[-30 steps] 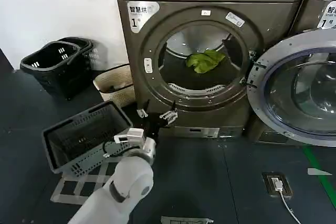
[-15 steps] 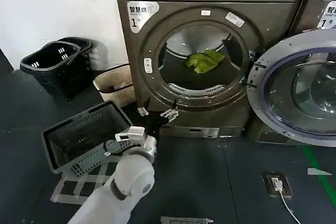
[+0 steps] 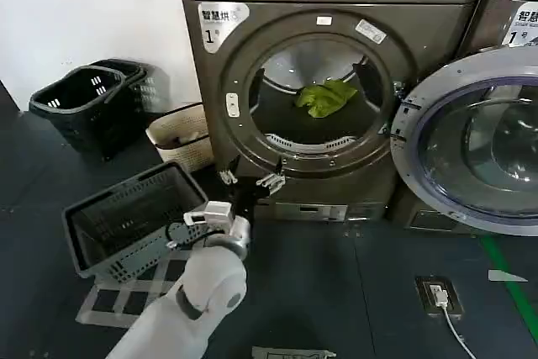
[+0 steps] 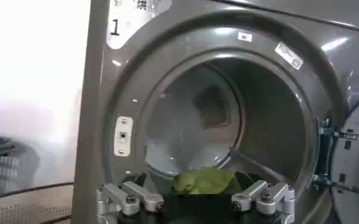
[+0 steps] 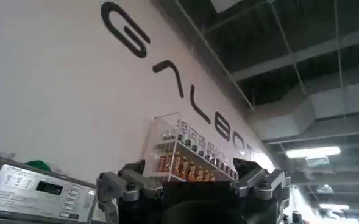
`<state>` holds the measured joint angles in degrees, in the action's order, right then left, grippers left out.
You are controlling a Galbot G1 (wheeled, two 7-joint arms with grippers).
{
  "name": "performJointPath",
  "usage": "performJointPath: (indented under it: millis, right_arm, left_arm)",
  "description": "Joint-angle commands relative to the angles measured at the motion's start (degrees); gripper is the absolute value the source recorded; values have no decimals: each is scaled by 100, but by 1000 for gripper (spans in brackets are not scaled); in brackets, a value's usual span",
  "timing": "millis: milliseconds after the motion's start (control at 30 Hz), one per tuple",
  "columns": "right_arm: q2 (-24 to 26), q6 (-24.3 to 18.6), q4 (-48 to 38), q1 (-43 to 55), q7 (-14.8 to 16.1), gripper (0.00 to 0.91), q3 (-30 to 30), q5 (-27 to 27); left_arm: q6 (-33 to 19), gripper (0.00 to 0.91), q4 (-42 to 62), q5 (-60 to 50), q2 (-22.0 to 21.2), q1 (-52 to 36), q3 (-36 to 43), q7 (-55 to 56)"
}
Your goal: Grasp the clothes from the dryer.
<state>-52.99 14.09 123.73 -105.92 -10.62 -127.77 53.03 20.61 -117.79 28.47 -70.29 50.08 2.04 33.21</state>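
Note:
The dryer (image 3: 252,31) stands ahead, bronze-grey with a white "1" label, its round porthole open. The clothes (image 3: 326,97), a small yellow-green bundle, lie on the drum floor toward the back. My left gripper (image 3: 248,180) hovers open just in front of the porthole's lower rim, outside the drum and empty. In the left wrist view the dryer (image 4: 100,91) looms close, and the clothes (image 4: 203,181) show between and beyond my left gripper (image 4: 195,204). My right gripper (image 5: 193,182) stands open and empty, pointing up at a lettered wall and ceiling.
The dryer's round door (image 3: 471,140) hangs open to the right. A grey basket (image 3: 126,216) sits on the floor beside my left arm. Black baskets (image 3: 84,102) and a woven beige basket (image 3: 181,136) stand left of the dryer. A floor socket with cable (image 3: 437,296) lies right.
My left gripper has crept slightly up and closer to the dryer's lower rim. The clothes have not moved.

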Motion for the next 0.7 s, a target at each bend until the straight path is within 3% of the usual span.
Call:
performJointPath:
  millis: [33,700]
  right_arm:
    - [4,-17,-7,1,4,907,-3,7]
    - [5,-39,-19,-8,52,907,-36,12]
  left_arm:
    - [5,907,19,0,-3,-20,19,-5]
    - [10,907,124,-36,-69,-84,-15,8]
